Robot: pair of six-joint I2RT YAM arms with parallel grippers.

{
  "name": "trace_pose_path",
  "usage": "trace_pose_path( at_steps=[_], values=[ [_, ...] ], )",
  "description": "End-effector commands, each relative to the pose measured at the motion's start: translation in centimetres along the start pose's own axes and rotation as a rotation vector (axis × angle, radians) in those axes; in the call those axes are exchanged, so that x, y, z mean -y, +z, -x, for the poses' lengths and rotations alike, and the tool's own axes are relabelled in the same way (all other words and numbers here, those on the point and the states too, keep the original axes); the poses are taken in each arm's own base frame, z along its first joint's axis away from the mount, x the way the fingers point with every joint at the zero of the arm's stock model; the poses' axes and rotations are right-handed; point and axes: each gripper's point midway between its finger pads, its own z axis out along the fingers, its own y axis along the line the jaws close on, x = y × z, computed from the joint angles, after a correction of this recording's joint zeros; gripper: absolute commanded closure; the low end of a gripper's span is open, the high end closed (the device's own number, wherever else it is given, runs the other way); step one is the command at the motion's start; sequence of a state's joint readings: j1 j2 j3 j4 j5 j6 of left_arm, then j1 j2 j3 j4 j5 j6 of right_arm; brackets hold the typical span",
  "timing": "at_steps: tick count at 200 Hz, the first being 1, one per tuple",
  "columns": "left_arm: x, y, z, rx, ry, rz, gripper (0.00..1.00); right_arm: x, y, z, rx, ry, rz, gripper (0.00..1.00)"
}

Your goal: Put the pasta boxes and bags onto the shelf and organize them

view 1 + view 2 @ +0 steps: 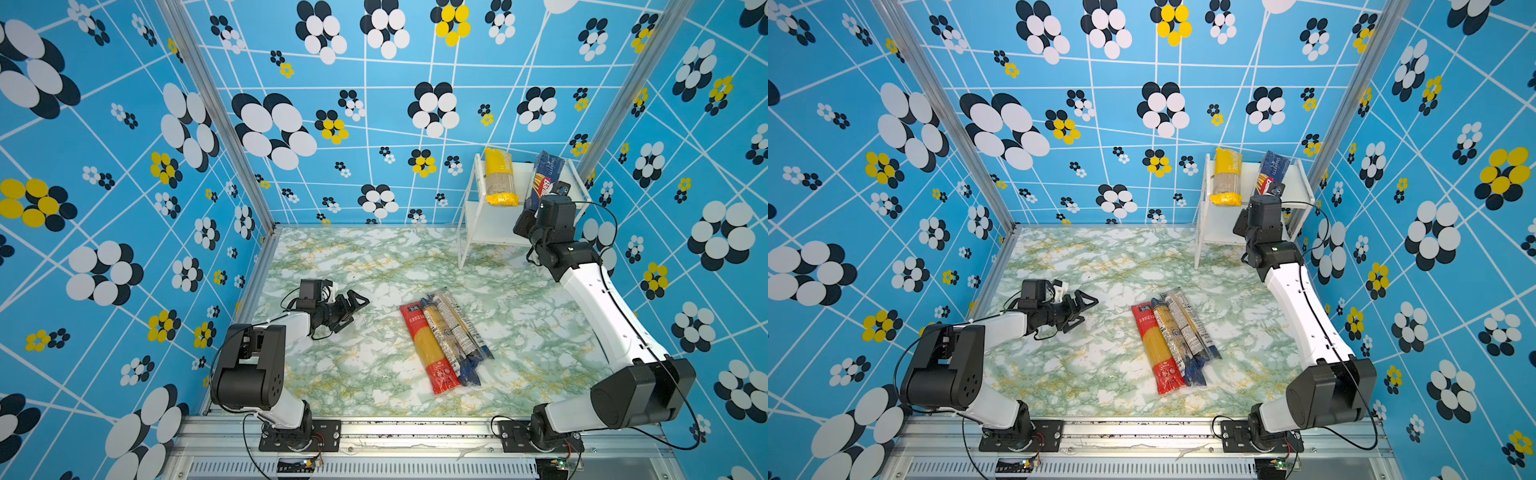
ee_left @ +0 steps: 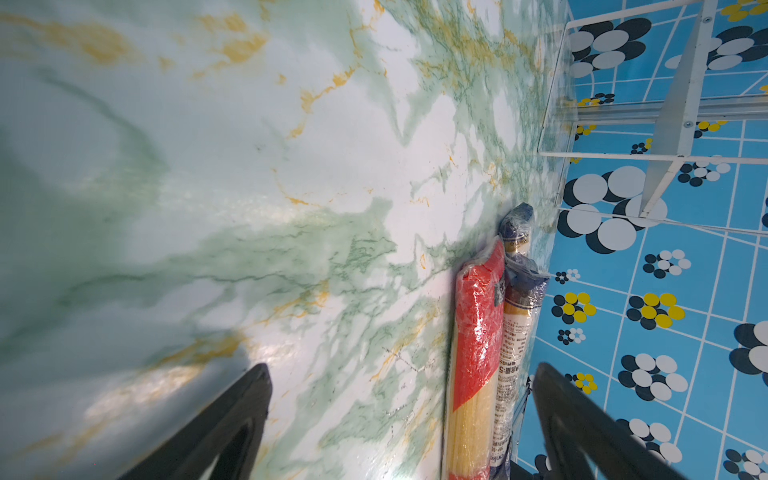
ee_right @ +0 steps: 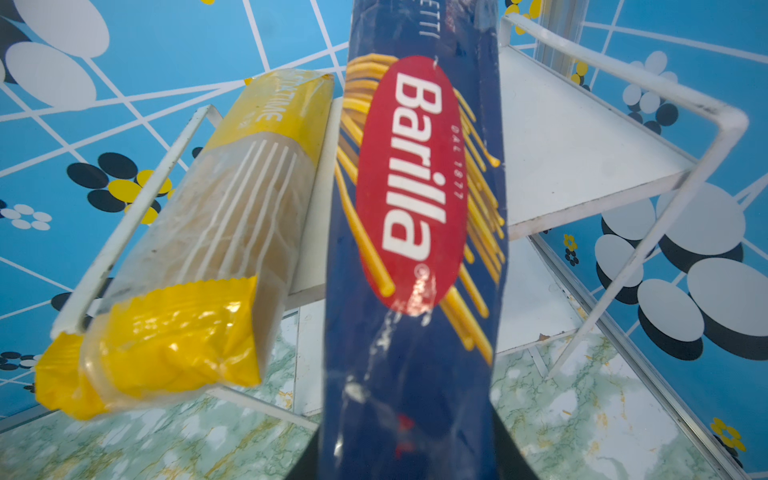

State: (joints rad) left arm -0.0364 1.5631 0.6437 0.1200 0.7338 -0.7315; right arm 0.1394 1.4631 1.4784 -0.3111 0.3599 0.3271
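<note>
Right hand [image 3: 409,465] gripping Barilla pack [image 3: 415,208], left hand [image 1: 357,309] open, one yellow pack [image 1: 500,176] on shelf [image 1: 478,232], three packs [image 1: 446,336] on table [image 1: 332,374].

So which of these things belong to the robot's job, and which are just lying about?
Job: yellow spaghetti pack, Barilla spaghetti pack, red spaghetti pack, two clear spaghetti packs, white two-tier shelf.
Just surroundings: green marbled tabletop, flowered blue walls.

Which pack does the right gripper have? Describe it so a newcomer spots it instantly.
Find the white two-tier wire-frame shelf in the far right corner of the green marble table. Two long packs are at its top board; take the one held by the right gripper. It is the dark blue spaghetti pack with a red Barilla oval, unlike the yellow-ended clear pack beside it.
</note>
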Motion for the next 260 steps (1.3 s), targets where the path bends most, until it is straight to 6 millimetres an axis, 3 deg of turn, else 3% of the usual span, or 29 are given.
trace_pose_path(
  at_steps=[1,40,193,199,260],
  values=[
    [0.9,-0.5,0.7,0.015,0.035,-0.016,0.01,-0.8,-0.6,3.8,0.099,0.049,0.032,0.91],
    [0.8,-0.4,0.8,0.015,0.035,-0.016,0.01,-1.0,-0.8,4.8,0.114,0.058,0.037,0.9],
    [1.0,-0.3,0.8,0.013,0.034,-0.025,0.01,-0.4,-3.3,3.9,0.043,0.043,0.047,0.92],
    [0.9,-0.3,0.8,0.014,0.035,-0.024,0.01,-0.6,-4.0,5.3,0.072,0.049,0.058,0.92],
    [1.0,-0.3,0.8,0.015,0.034,-0.025,0.01,-0.5,-5.0,7.1,0.076,0.041,0.031,0.92]
  ],
)
